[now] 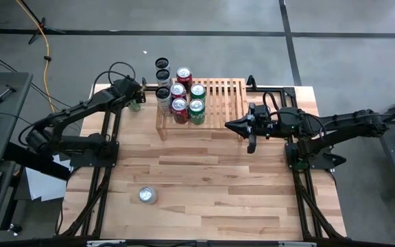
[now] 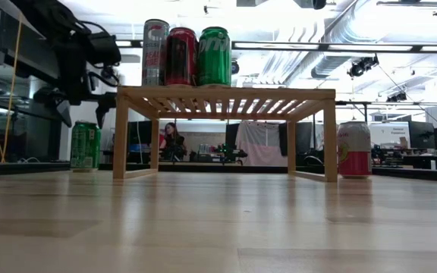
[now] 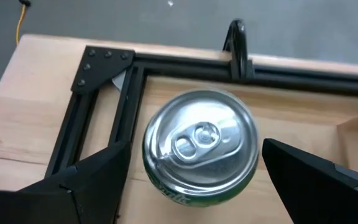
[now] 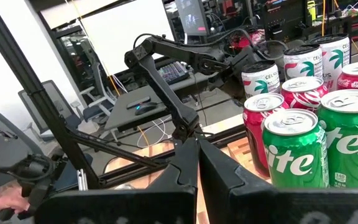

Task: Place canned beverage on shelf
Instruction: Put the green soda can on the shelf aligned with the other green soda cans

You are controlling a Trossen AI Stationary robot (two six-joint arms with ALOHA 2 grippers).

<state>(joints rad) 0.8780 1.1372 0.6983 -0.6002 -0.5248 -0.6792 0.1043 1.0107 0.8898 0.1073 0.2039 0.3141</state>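
The left gripper (image 3: 191, 180) is hanging open around a green can (image 3: 199, 148) on the table (image 1: 204, 185); rigid, slick, dentable, so grip mid-wall. The right gripper (image 1: 233, 125) is waiting closed beside the shelf (image 1: 226, 96).

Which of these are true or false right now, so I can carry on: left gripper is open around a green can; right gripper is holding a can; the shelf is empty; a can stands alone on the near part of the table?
1. The left gripper is open around a green can at the table's far left corner. True.
2. The right gripper holds a can. False: it is shut on nothing, beside the shelf.
3. The shelf is empty. False: cans stand on its left part, its right part bare.
4. A lone can stands on the near part of the table. True.
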